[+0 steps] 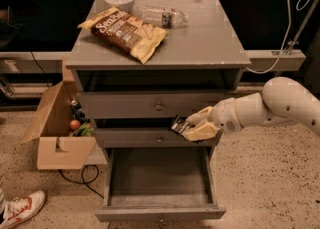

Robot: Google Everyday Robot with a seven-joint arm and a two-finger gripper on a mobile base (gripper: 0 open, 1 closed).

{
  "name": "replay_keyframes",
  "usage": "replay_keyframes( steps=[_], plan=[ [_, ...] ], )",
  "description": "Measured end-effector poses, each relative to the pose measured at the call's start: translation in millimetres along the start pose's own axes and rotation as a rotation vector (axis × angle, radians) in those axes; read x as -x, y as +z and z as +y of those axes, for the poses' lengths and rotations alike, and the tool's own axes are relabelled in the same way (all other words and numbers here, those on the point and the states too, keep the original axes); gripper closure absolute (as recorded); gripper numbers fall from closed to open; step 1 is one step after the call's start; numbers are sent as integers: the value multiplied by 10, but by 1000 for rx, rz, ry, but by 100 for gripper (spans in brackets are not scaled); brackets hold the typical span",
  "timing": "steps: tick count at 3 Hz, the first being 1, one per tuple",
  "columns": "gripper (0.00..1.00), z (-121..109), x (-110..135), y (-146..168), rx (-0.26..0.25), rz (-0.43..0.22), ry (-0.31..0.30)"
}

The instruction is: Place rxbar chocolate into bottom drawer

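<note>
Here one gripper (191, 127) clamps one snack bar (178, 124) before three drawers (159, 106); the bottom drawer (159, 180) stands open below.

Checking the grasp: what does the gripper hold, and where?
The gripper, above the open grey bottom drawer, pinches the small black-wrapped snack bar by its right end.

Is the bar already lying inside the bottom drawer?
No, the bar is held by the end effector in front of the middle drawer, above the open bottom drawer.
</note>
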State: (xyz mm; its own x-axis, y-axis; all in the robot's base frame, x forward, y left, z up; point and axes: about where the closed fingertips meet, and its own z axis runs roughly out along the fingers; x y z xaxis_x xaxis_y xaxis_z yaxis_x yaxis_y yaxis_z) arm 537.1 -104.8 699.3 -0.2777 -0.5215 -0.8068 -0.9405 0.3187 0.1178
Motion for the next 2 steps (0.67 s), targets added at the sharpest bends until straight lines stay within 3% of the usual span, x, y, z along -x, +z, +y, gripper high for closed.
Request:
replay_keyframes(
  steps=[1, 2],
  plan=[
    [100, 0, 0, 0, 0, 0, 0],
    [100, 10, -156, 150, 12, -8, 10]
  ],
)
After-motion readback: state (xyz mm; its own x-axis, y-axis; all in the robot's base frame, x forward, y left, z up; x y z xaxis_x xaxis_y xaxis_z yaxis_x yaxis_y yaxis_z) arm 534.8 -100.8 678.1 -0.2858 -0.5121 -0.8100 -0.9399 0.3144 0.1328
